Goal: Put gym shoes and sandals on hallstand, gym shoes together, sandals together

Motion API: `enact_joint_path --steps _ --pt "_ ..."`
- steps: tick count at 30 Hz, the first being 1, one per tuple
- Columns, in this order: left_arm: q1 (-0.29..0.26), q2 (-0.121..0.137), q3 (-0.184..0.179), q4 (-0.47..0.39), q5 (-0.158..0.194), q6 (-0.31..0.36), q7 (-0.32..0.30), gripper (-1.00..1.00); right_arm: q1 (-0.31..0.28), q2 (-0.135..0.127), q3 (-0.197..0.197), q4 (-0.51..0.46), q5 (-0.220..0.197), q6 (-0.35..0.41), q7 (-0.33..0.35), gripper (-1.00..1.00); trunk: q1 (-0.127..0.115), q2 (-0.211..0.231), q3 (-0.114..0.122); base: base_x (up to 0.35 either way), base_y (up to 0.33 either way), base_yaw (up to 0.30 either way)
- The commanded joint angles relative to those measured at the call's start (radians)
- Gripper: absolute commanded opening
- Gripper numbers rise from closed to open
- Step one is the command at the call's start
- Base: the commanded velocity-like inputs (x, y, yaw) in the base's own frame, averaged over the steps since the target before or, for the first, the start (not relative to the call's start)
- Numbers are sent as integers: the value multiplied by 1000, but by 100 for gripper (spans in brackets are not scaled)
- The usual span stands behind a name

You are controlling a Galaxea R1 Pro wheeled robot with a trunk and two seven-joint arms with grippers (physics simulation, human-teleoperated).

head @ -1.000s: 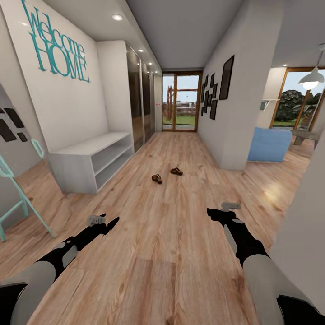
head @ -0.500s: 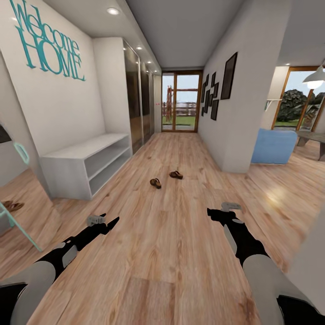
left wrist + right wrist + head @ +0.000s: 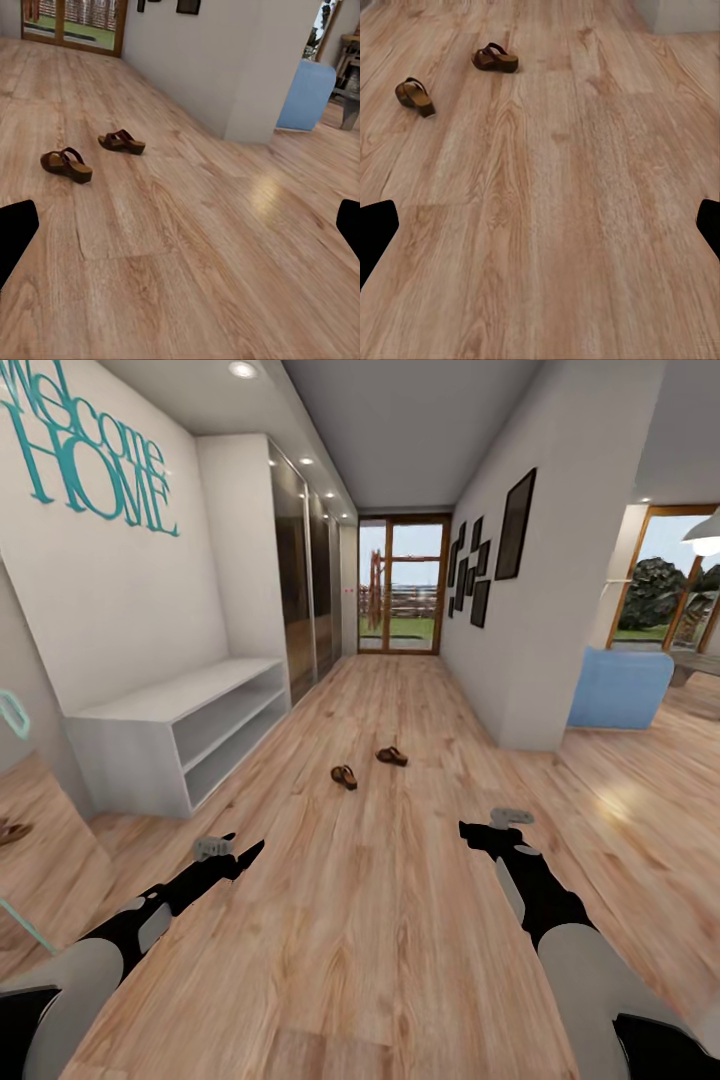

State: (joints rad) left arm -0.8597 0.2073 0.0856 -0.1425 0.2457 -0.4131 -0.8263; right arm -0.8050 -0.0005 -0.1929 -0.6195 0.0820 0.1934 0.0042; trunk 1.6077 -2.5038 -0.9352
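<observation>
sandals: two brown slip-ons on the corridor floor [image 3: 400, 880], well ahead of both my arms and out in the open beyond the white bench's near end. The nearer sandal [image 3: 344, 777] and the farther sandal [image 3: 391, 756] lie close together but apart, pointing different ways.
gym shoes: I cannot place them from here.
handling: I judge the sandals light and fairly stiff in the sole, with a wide strap that gives a little. They look low and flat, so a pinch across the strap arch or the sole edges seems the surest hold; the smooth leather may slip if I take it shallow.
my left gripper [image 3: 250, 850]: held low over the planks, nothing in it, fingers [image 3: 15, 232] spread wide at the edges of the wrist view.
my right gripper [image 3: 468, 829]: likewise empty, fingers [image 3: 376, 229] spread wide, sandals far off between them.
surface: light wood planks with strong grain and a mild sheen; hard and level, so a sandal could skid if nudged.
white bench [image 3: 170, 735]: against the wall left of the sandals, bench top over two open shelf levels, with the teal "Welcome HOME" lettering [image 3: 85, 455] above it.
room: long corridor ending in a glazed door [image 3: 402, 585] far beyond the sandals; dark picture frames [image 3: 490, 560] on the right wall.
</observation>
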Motion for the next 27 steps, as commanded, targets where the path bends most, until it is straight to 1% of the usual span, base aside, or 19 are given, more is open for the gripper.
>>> enact_joint_path --steps 1,16,27 --pt "-1 0 8 1 -5 -3 -5 100 0 0 -2 -2 9 6 0 100 0 0 -1 349 0 0" --pt "-1 0 8 3 -5 -3 -4 100 0 0 -2 -3 8 6 0 100 0 0 -1 349 0 0" --pt "-1 -2 8 27 -5 -3 -4 100 0 0 -2 -6 8 6 0 100 0 0 -1 349 0 0"
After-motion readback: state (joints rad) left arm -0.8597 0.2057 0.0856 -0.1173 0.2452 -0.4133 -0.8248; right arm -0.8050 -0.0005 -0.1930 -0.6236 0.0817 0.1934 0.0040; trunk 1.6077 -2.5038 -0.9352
